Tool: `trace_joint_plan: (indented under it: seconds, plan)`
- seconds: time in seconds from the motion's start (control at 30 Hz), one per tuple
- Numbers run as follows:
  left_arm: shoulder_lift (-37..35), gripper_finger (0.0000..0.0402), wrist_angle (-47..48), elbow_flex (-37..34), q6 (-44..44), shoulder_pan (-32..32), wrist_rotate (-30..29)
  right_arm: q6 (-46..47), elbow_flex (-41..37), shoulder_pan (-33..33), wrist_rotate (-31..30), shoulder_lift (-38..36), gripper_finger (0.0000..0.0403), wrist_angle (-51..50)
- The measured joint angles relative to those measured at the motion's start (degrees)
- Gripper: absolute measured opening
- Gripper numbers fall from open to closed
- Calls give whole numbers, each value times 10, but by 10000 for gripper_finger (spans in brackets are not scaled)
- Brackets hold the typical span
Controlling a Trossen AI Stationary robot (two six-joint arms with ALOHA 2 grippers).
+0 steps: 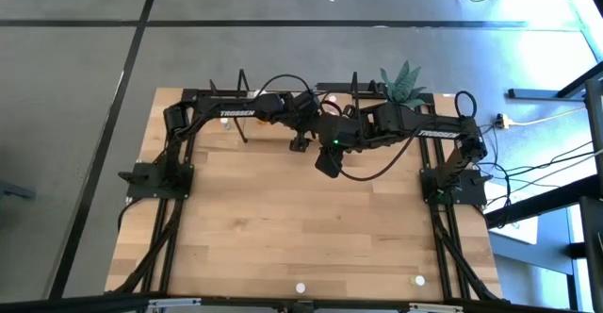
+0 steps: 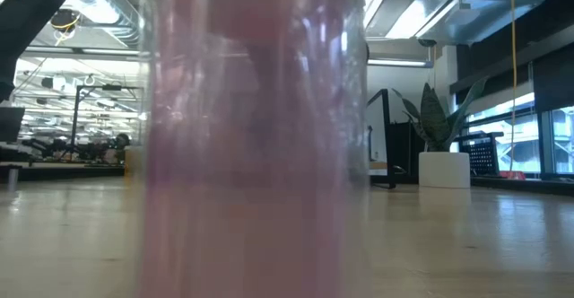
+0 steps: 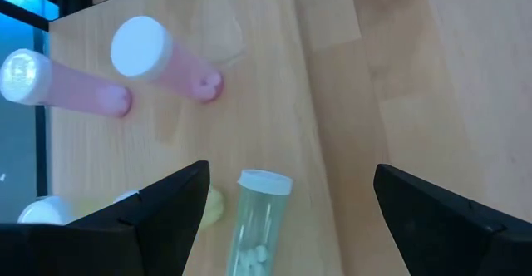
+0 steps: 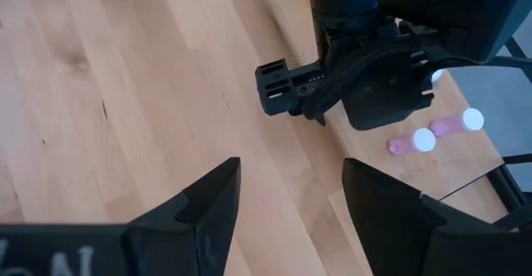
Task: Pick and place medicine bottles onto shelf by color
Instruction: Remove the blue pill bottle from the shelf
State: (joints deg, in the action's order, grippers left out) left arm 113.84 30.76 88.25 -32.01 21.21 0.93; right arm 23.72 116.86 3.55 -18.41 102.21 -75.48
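**Both grippers open and empty above the shelf at the table's far edge**

Closest to the low camera, a pink bottle [image 2: 256, 136] stands right against the lens and fills the middle of that view; nothing on it can be read. In the high view two white caps sit at the near edge of the table [image 1: 283, 228], one [image 1: 301, 288] at about 6 o'clock and another [image 1: 420, 280] toward 5 o'clock, both well apart from the arms.

Farther in, past the table's centre toward 12 o'clock, the right gripper [image 4: 287, 194] hangs over bare wood with its fingers spread and nothing between them. From its wrist view the left arm's wrist shows ahead of it.

Just beyond, the left gripper [image 3: 291, 201] hovers over the shelf [image 3: 249, 85], fingers spread wide and empty. Between and below them a greenish bottle [image 3: 258, 222] with a pale cap holds small white pills. Farther along the light board stand two pink bottles [image 3: 166, 64] [image 3: 62, 89] with white caps, near each other but not touching; the right wrist view shows the same pair [image 4: 436, 132] beyond the left arm.

At the far edge, around 1 o'clock, stands a potted plant [image 1: 403, 82], also seen in the low view [image 2: 441, 150].
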Motion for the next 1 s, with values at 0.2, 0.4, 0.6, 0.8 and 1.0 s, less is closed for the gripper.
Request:
trace_joint_plan:
  seconds: [0.2, 0.4, 0.6, 0.8, 1.0]
  plan:
    - [5, 334, -2, 0, 0, 2, 0, -1, 0, 0, 0, 0, 213, 0]
    - [28, 333, -2, 0, -1, 1, -4, -1, 0, 0, 0, 0, 213, 0]
    - [32, 323, -6, 0, -9, 2, -32, -2, 0, 0, -1, 0, 213, 1]
    - [32, 311, -4, 0, -17, 2, -33, -2, 0, 0, -1, 0, 213, 3]
    - [32, 288, -4, 0, -19, 0, -32, -2, 0, 0, -1, 0, 213, 3]
